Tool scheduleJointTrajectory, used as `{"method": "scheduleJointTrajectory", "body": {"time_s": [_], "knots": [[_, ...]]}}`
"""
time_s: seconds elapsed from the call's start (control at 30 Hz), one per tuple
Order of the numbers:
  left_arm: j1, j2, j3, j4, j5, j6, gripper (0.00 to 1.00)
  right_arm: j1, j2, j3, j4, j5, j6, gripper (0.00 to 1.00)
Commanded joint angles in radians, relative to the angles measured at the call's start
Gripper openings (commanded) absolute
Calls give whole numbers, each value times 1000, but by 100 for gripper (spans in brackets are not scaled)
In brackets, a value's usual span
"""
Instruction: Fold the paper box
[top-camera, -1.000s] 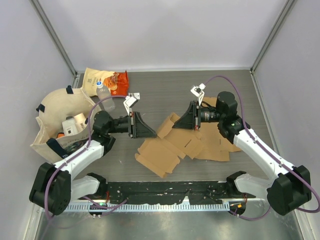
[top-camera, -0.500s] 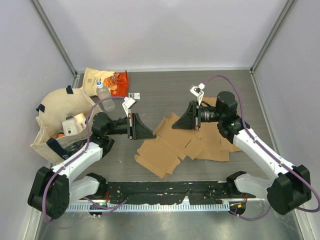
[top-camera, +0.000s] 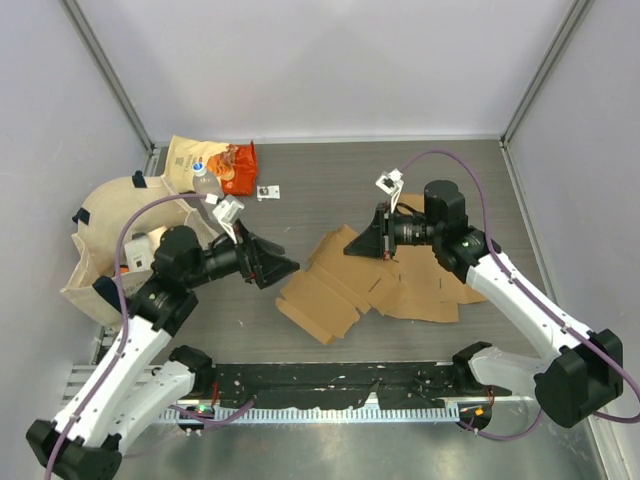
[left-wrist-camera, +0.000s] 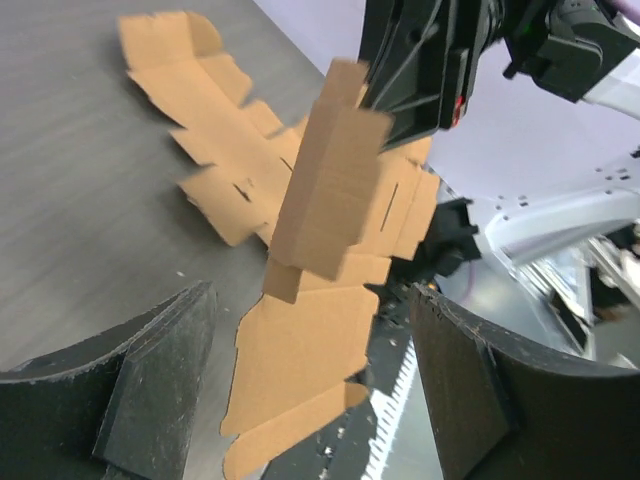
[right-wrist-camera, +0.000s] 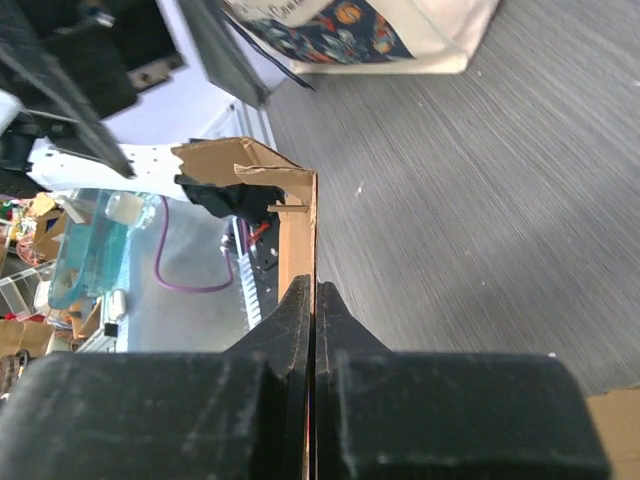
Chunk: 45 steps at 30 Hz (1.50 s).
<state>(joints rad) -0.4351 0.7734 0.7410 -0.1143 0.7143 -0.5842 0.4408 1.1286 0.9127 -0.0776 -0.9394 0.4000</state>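
Clearly, paper box (top-camera: 325, 300) in right gripper (right-wrist-camera: 313, 302).

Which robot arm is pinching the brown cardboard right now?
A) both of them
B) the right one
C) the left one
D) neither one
B: the right gripper has its jaws shut on an edge of the cardboard, while the left gripper stands open and apart from it.

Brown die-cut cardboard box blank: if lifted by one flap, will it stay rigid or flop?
Probably light: the right gripper pinches just one thin edge of the brown cardboard box blank, holding that panel raised. Likely to hinge at its creases: the raised panel stands while the rest lies on the grey table. Single panels look stiff, unbowed.
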Motion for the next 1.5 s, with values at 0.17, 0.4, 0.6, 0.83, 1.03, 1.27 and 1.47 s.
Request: {"method": "scheduleJointTrajectory", "body": {"time_s": [0.17,0.4,0.6,0.83,1.03,1.27,1.47], "knots": [[-154,61,17,-33,-371,162,82,76,69,60,-157,171,-150,1],[-212,191,47,7,-426,182,68,108,122,91,-200,209,-202,1],[-215,237,25,7,-562,118,32,140,174,126,-244,277,-257,1],[-223,190,-130,172,-707,135,5,170,273,183,-300,531,-283,28],[-223,142,-196,188,-707,132,0,127,319,155,-208,426,-276,45],[-223,113,-213,174,-707,138,0,104,342,141,-125,326,-236,47],[-223,116,-210,173,-732,130,0,101,364,181,-160,553,-99,55]]}}
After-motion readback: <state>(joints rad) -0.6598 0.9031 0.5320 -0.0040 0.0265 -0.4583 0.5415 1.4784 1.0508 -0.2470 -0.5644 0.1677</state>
